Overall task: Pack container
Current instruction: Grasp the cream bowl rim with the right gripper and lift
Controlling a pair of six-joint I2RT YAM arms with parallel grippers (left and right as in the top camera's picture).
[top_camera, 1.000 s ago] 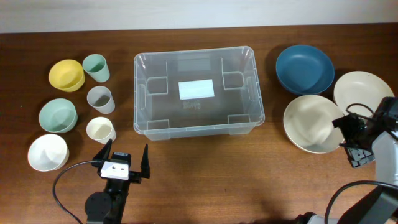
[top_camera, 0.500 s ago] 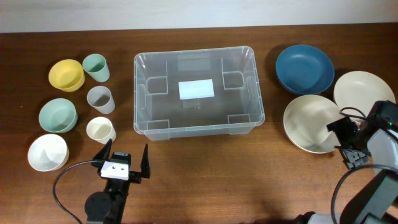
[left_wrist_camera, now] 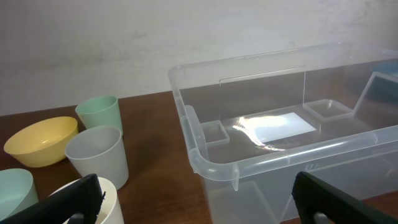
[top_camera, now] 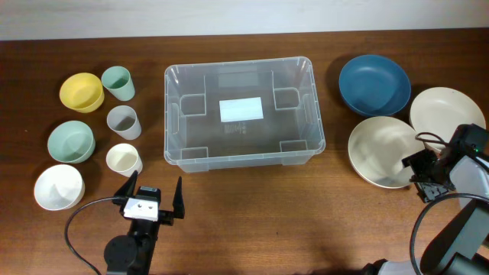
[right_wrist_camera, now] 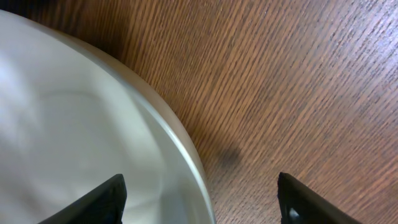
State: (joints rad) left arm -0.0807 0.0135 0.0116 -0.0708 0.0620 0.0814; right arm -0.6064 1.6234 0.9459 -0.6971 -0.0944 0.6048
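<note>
Centrally on the brown counter (top_camera: 252, 221) sits the container (top_camera: 244, 158), a clear bin with nothing inside it and a white label on its base. To its left stand three cups, a mint cup (top_camera: 118, 82), a grey cup (top_camera: 123, 121) and a cream cup (top_camera: 124, 160). A yellow bowl (top_camera: 82, 92), a green bowl (top_camera: 71, 141) and a white bowl (top_camera: 59, 187) lie further left. The left arm (top_camera: 143, 218) rests at the near edge, well apart from the container, its jaws spread wide and holding nothing. On the right lie a blue bowl (top_camera: 374, 84), a pale plate (top_camera: 443, 111) and a cream bowl (top_camera: 382, 149). The right arm (top_camera: 466, 164) is at the cream bowl's near right edge. Its jaws are open and straddle the rim, one finger over the bowl's inside, the other over bare wood, neither visibly touching.
</note>
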